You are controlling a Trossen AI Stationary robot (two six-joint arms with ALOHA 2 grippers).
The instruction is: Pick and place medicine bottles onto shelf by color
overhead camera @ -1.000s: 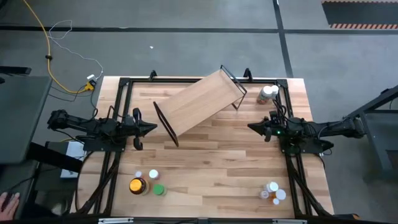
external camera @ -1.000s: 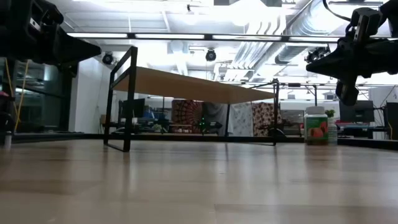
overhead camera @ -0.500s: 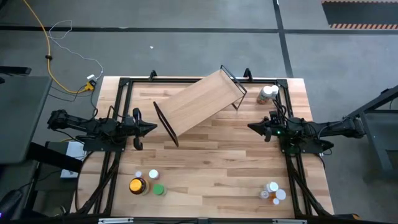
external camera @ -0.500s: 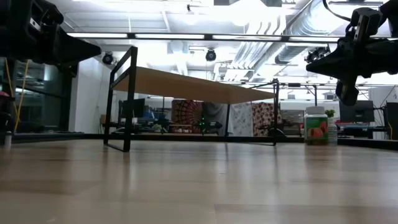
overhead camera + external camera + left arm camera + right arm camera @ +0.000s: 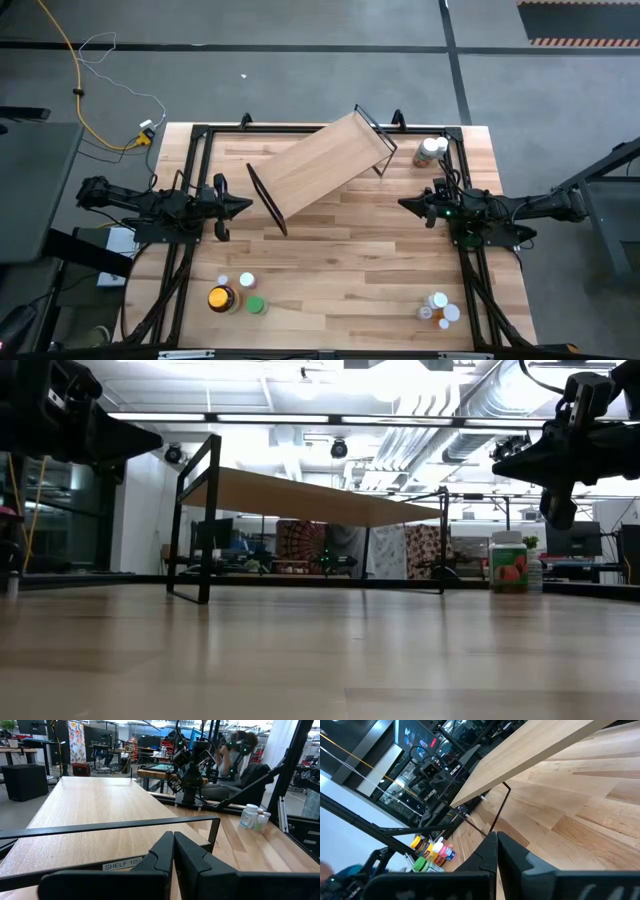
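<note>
The shelf (image 5: 320,165), a light-wood board on black wire end frames, stands slantwise on the far middle of the table, resting on those frames (image 5: 192,596). Medicine bottles stand in three groups. At the near left are an amber jar (image 5: 221,298), a green one (image 5: 255,306) and white ones (image 5: 246,282). Small ones stand at the near right (image 5: 438,308) and white ones at the far right (image 5: 430,150). My left gripper (image 5: 245,207) hangs shut at the table's left, pointing level at the shelf. My right gripper (image 5: 403,205) hangs shut at the right, also level. Both hold nothing.
A black frame (image 5: 190,150) runs along the table's edges. The middle and near middle of the tabletop (image 5: 340,270) lie bare. In the left wrist view a person (image 5: 240,747) sits beyond the table, behind the right arm (image 5: 192,770).
Both arms have kept still and nothing on the table has moved. A person's hand beside the table's near left corner has gone from the high view.
</note>
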